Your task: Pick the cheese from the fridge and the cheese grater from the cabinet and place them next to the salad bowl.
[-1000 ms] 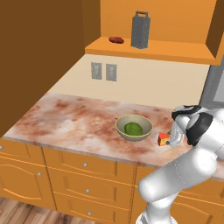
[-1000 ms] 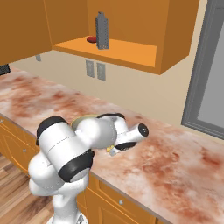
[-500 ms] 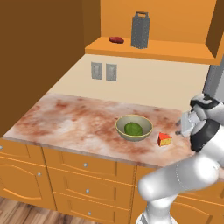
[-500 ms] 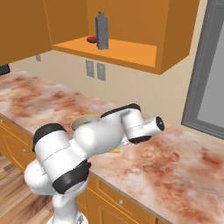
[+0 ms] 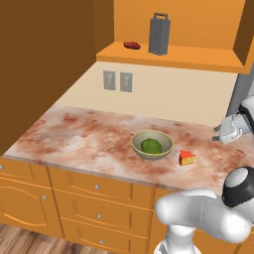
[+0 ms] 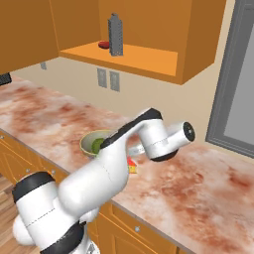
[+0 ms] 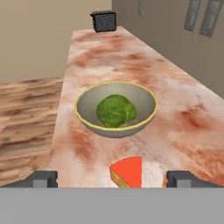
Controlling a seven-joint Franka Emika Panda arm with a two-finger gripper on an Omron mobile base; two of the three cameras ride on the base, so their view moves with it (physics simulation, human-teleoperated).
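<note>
No readable text, label, brand, number or sign is showing anywhere in these views.

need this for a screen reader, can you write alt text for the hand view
A cheese wedge lies on the marbled counter between the open end effector fingertips, apart from the salad bowl of greens just beyond it. A dark box stands at the counter's far end.
</note>
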